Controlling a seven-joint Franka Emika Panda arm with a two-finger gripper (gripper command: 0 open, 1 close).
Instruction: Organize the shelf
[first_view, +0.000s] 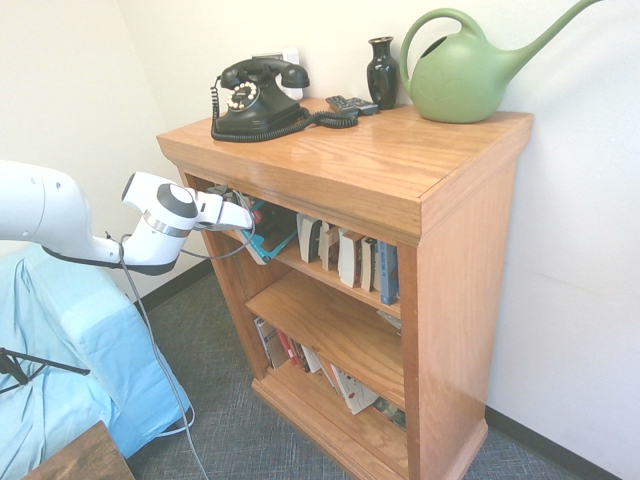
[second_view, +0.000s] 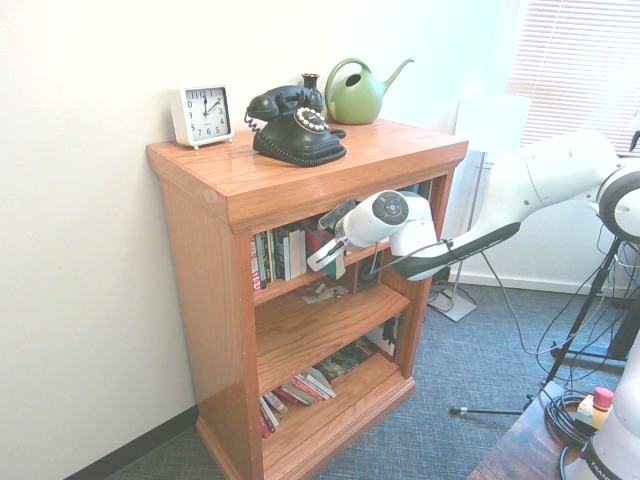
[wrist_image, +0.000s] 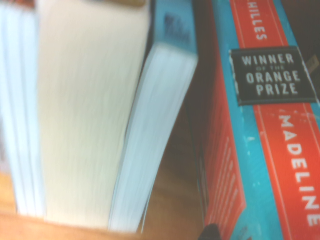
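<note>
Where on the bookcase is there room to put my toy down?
The middle shelf is mostly bare, with only a small item near its back. The front of the shelf's top, ahead of the phone and watering can, is free. The book row where the gripper reaches is crowded, as is the bottom shelf.

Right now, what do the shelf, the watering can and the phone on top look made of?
The shelf: wood or wood veneer, orange-brown with visible grain and a glossy varnish that reflects light on top. The watering can: likely molded plastic, uniform matte green, seamless spout. The phone: glossy black, probably plastic or Bakelite, with a coiled cord; can't tell which.
</note>
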